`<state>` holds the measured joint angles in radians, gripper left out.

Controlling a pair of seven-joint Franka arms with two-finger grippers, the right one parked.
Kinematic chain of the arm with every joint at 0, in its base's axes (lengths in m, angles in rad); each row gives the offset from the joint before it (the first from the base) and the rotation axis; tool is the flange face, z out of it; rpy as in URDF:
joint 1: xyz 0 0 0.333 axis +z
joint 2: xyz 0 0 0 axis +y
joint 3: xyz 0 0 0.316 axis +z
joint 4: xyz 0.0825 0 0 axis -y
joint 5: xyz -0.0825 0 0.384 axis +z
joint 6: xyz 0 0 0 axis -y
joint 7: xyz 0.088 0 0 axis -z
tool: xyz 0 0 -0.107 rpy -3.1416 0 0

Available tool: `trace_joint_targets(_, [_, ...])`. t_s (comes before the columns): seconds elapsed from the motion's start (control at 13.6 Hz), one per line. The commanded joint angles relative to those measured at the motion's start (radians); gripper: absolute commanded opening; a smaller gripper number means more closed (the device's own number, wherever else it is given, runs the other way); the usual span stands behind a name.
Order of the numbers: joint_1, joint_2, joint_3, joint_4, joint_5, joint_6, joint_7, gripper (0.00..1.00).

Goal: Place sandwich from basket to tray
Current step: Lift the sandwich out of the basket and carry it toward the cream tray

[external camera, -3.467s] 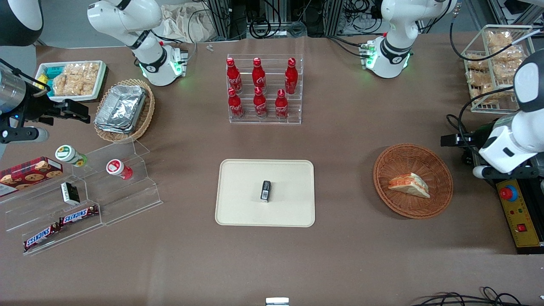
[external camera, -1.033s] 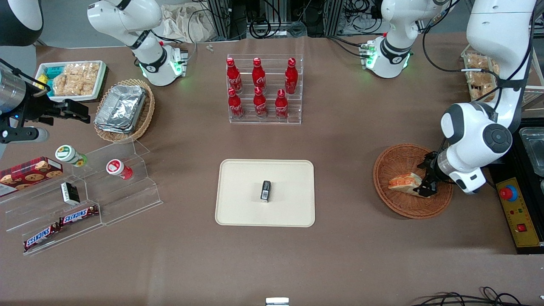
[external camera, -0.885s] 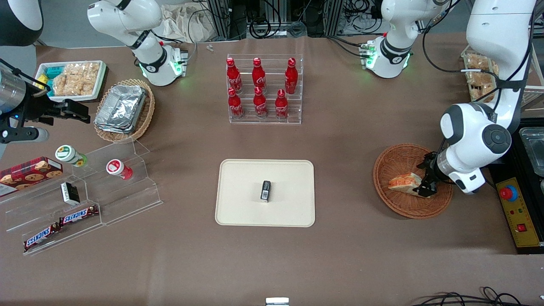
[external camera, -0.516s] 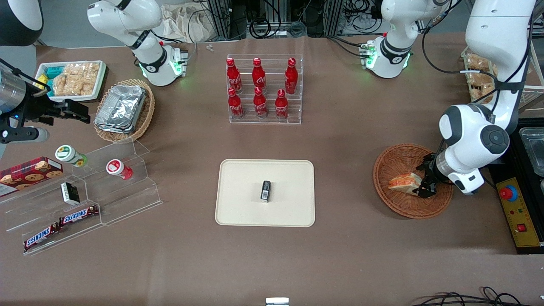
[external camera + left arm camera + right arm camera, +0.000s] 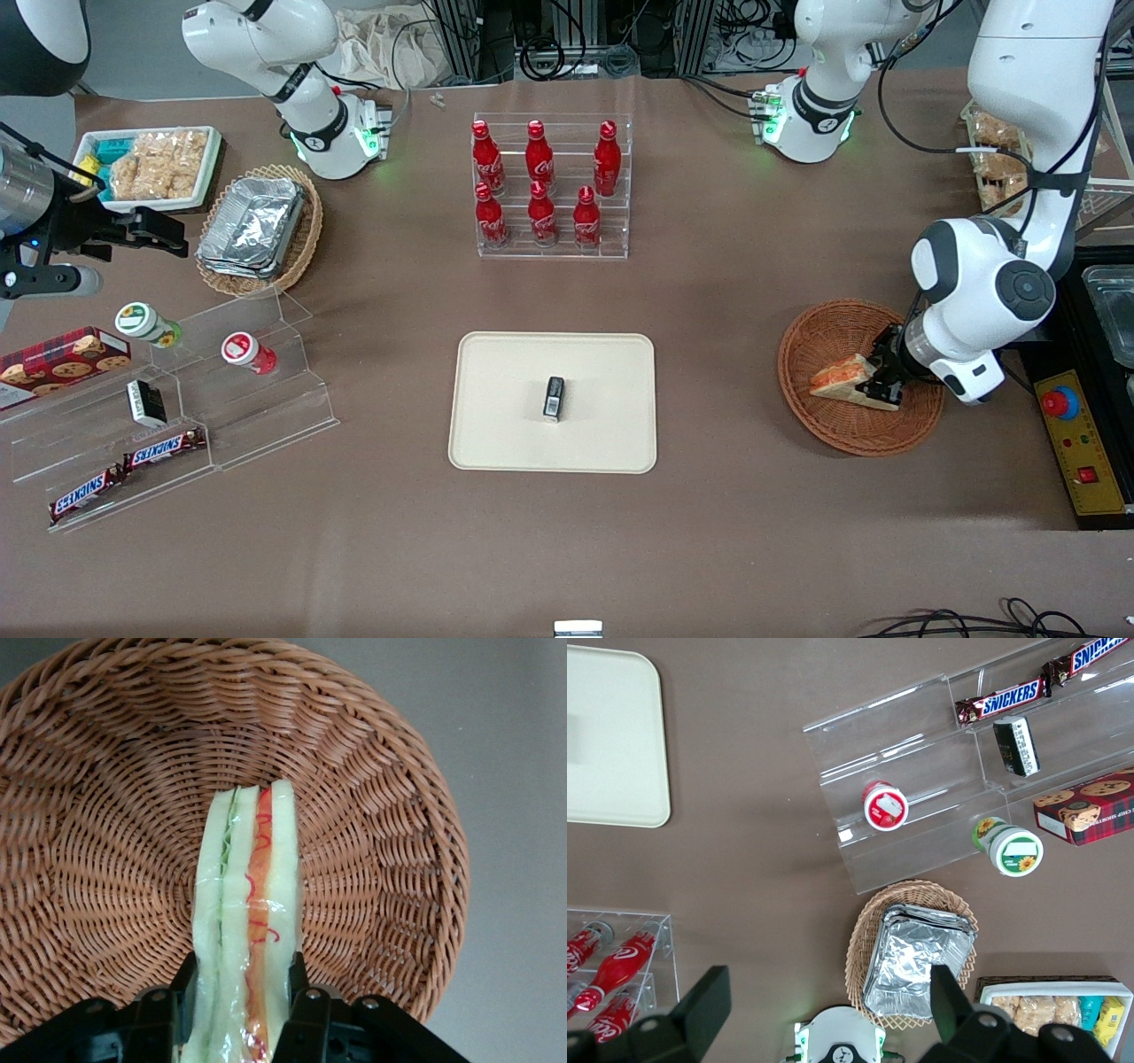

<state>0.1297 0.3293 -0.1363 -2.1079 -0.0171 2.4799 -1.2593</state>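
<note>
A brown counter (image 5: 726, 292) fills the room's middle, with racks, cables and two white arm bases along its edge farthest from the front camera. Toward the working arm's end sits the basket (image 5: 828, 430), a round reddish-brown wicker bowl, and the sandwich (image 5: 837, 379) lies in it, its red-orange layer up in the front view. The tool (image 5: 886, 383) is down inside the basket at the wide end of the wedge, the end nearer the arm's own body, while the pointed end reaches toward the basket's middle. From the wrist camera the sandwich (image 5: 246, 921) stands on edge, white bread outside, pale green and orange-red stripes running along it, and the two black fingers (image 5: 299, 979) press against its opposite bread faces, so the tool (image 5: 239, 988) is clamped on the sandwich. The wedge is still resting on the weave, not lifted clear of it. The basket's (image 5: 381, 815) woven wall rings the whole wedge.

The tray (image 5: 505, 434), cream and flat, lies well apart from the basket near the counter's middle, with a small dark packet (image 5: 554, 397) on it. Farther from the front camera than the tray stands a clear rack of red bottles (image 5: 540, 182). Toward the parked arm's end are an oval basket of foil trays (image 5: 257, 226) and clear steps holding Snickers bars (image 5: 124, 470).
</note>
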Motion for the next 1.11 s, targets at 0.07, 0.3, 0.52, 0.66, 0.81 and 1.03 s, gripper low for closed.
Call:
trace_joint_targets(0.07, [0.001,-0.091,-0.016,-0.024,0.011,-0.062,-0.061,0.07])
trace_joint_targets(0.3, [-0.001,-0.186,-0.032,0.031,0.006,-0.244,-0.048,0.00])
trace_joint_targets(0.52, [-0.001,-0.199,-0.080,0.187,-0.010,-0.456,-0.007,0.00])
trace_joint_targets(0.66, [-0.001,-0.193,-0.140,0.270,-0.049,-0.565,0.123,0.00])
trace_joint_targets(0.81, [-0.001,-0.191,-0.212,0.290,-0.052,-0.579,0.280,0.00])
trace_joint_targets(1.03, [-0.002,-0.156,-0.310,0.321,-0.034,-0.576,0.449,0.00])
